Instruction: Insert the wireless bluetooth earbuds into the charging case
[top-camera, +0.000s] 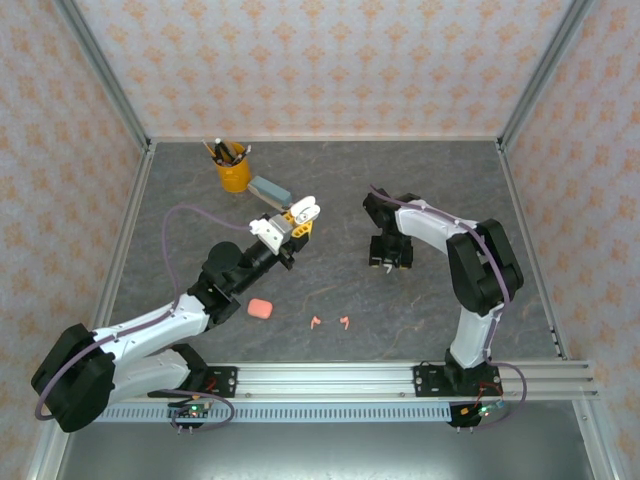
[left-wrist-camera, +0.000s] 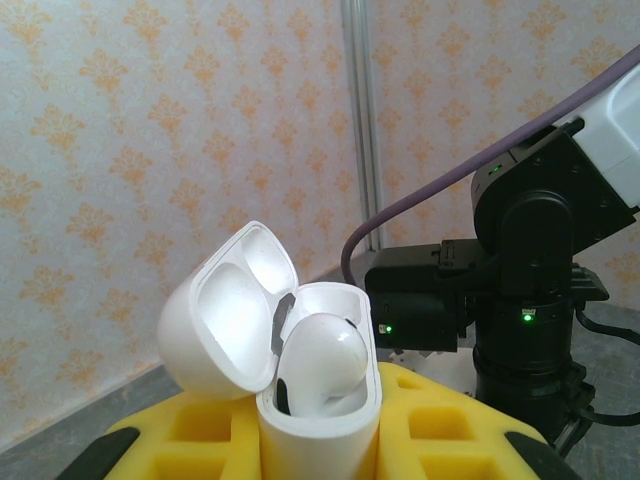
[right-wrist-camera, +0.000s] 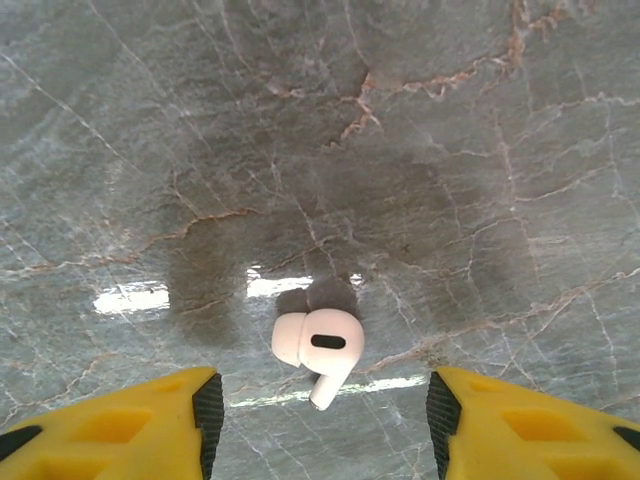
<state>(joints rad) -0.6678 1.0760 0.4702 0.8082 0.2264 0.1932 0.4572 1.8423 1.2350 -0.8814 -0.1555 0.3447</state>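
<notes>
My left gripper (top-camera: 290, 226) is raised over the table, shut on an open white charging case (left-wrist-camera: 320, 410) with its lid (left-wrist-camera: 225, 310) flipped back to the left. One white earbud (left-wrist-camera: 322, 358) sits in the case's left well. A second white earbud (right-wrist-camera: 318, 345) lies on the marbled tabletop, stem pointing toward the camera. My right gripper (right-wrist-camera: 325, 425) hovers just over it, open, its yellow fingers (right-wrist-camera: 120, 425) well apart on either side. Two salmon-pink earbuds (top-camera: 315, 321) (top-camera: 345, 322) lie near the front edge, beside a closed pink case (top-camera: 261, 308).
A yellow cup of pens (top-camera: 233, 170) and a grey block (top-camera: 268, 189) stand at the back left. The right arm (left-wrist-camera: 540, 260) hangs well to the right of the white case. Patterned walls enclose the grey table (top-camera: 450, 190).
</notes>
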